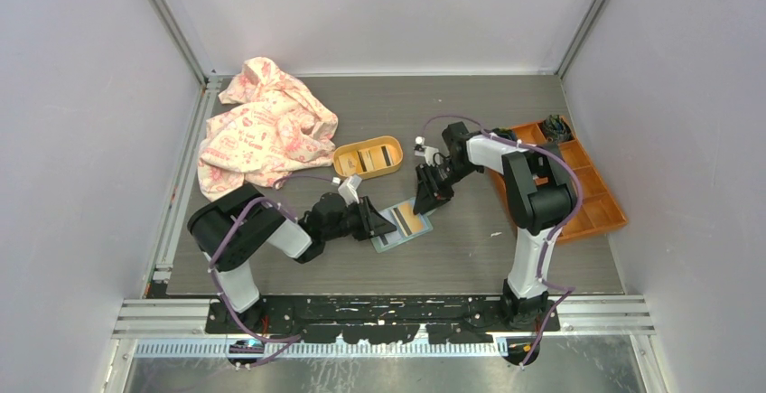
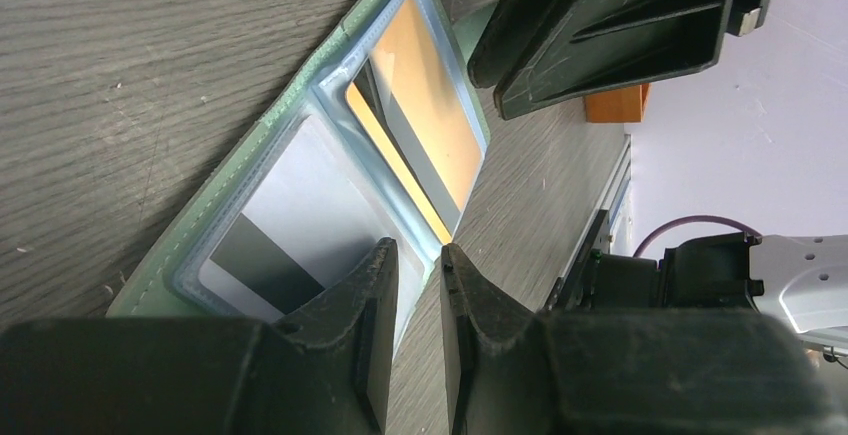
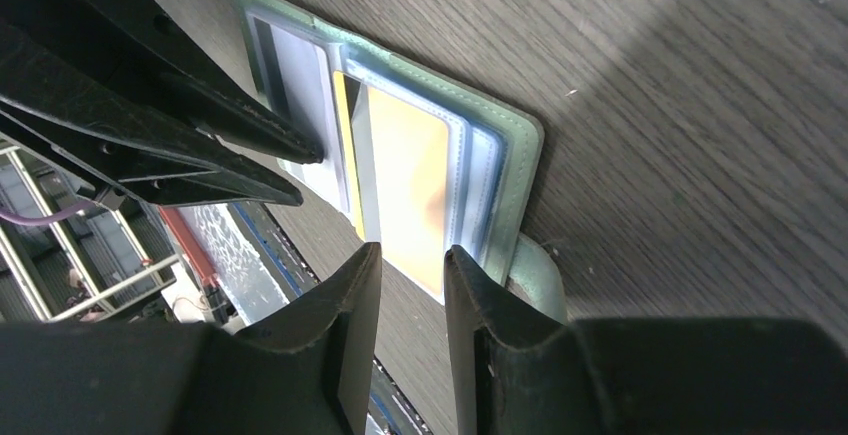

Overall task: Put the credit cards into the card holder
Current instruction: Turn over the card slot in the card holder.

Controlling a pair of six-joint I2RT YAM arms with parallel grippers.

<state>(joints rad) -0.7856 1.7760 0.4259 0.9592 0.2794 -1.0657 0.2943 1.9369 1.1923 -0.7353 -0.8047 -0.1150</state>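
The grey wood-grain bench carries everything. At its far left corner lies a crumpled pink-and-white cloth. Along the right edge stands an orange compartment box. Between them, nearer the back, sits a yellow-orange oval tray, and inside it lie some credit cards, light ones with dark stripes.

Both arms reach to the middle of the bench and meet over the card holder. It lies open and flat, with the clear inner sleeves facing up, in front of the tray and between the two tools.

The left tool comes from the left side. Its jaws stand narrow, with a small gap, and nothing is seen gripped in this gap. Its tips are at the left half of the holder, over the pocket with the white card; whether they touch is not clear.

The right tool comes from the far right side. Its jaws are also narrow. The end of the gold card shows in the gap, but one cannot tell if the pads press on it.

A white card with a dark stripe sits inside the left sleeve. A beige-gold card with a grey stripe lies on the right half, and its end lies within the holder's edge, near the right tool. Beside this end the green snap tab lies on the bench.
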